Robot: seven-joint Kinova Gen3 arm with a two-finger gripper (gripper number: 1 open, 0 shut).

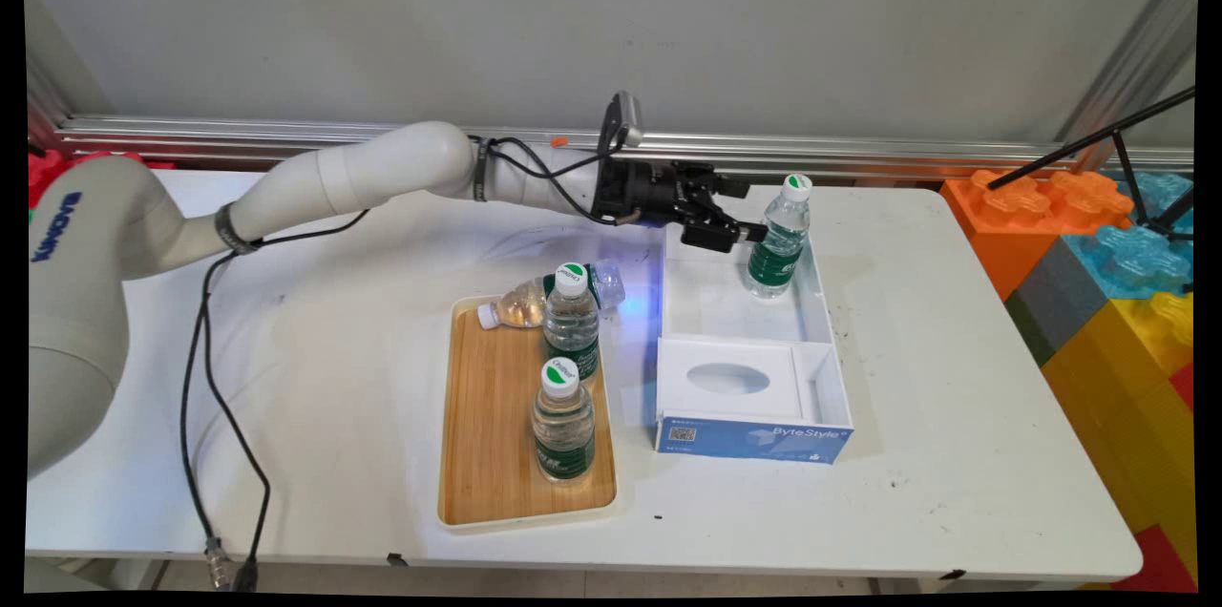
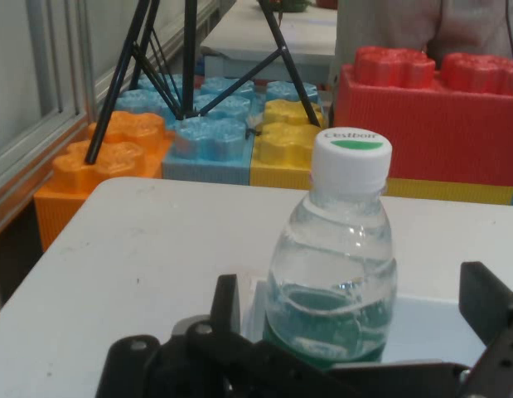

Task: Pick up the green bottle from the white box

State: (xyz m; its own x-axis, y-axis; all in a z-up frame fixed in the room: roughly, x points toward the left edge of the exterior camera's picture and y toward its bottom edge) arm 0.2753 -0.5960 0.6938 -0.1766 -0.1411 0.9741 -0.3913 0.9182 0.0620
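Clear water bottle (image 1: pixel 782 237) (image 2: pixel 333 269) with white cap and green label, standing upright. Set in the far compartment of the open white box (image 1: pixel 826 302), just ahead of the spread gripper (image 1: pixel 754 211) fingers.

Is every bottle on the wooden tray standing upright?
No: two bottles stand on the wooden tray, but a third bottle lies on its side across the tray's far rim.

A robotics lab: aluminium framing (image 1: pixel 286 135), camera tripod (image 2: pixel 190 58), giant foam blocks (image 1: pixel 1117 244) beside the table (image 1: pixel 955 416).
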